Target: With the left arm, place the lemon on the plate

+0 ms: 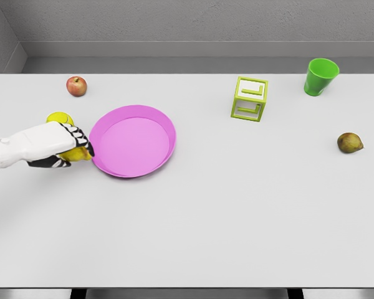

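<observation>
At the left of the frame, the left hand (62,144) curls its fingers around the lemon (76,154), just beside the pink plate's (164,128) left rim. A yellow-green ball (58,118) sits behind the hand, a red apple (76,86) at upper left.

Sitting on the white table (224,224) are one pink plate (132,141), one red apple (76,86), one yellow lemon, one yellow-green ball, one brown pear (350,142), one green cup (320,76) and one lime-green open-frame cube (249,98); one robot hand (56,144) is showing.
</observation>
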Controlling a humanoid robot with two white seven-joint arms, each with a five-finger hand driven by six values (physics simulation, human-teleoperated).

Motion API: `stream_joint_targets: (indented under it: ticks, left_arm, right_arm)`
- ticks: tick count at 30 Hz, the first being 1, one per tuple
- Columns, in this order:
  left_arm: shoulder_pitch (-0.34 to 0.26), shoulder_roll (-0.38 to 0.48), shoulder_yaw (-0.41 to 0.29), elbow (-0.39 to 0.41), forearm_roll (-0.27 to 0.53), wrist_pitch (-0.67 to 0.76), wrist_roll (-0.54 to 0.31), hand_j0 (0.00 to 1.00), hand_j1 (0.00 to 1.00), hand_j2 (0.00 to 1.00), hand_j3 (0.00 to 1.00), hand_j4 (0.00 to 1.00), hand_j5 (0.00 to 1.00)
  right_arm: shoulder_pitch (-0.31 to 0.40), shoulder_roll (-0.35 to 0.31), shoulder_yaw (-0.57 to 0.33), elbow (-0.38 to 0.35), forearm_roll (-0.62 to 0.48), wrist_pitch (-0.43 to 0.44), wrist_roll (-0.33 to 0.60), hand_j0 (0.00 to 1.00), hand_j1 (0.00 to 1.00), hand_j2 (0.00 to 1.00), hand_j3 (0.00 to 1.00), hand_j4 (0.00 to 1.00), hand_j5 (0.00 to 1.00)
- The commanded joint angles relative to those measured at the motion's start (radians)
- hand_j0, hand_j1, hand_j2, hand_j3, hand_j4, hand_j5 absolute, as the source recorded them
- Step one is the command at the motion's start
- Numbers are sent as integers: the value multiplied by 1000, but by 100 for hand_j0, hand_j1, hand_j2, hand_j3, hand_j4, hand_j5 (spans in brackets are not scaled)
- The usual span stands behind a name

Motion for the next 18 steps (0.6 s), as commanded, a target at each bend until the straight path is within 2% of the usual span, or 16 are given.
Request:
stream_joint_targets:
  ticks: [1,18]
  left_arm:
    - [0,-4,-1,0,6,3,1,60,60,60,60,60,60]
    - [-49,-53,-15,0,6,3,1,59,59,59,59,59,59]
  right_arm:
    - [0,0,0,0,0,0,0,100,100,100,100,100,100]
    - [0,0,0,0,0,0,0,100,100,100,100,100,100]
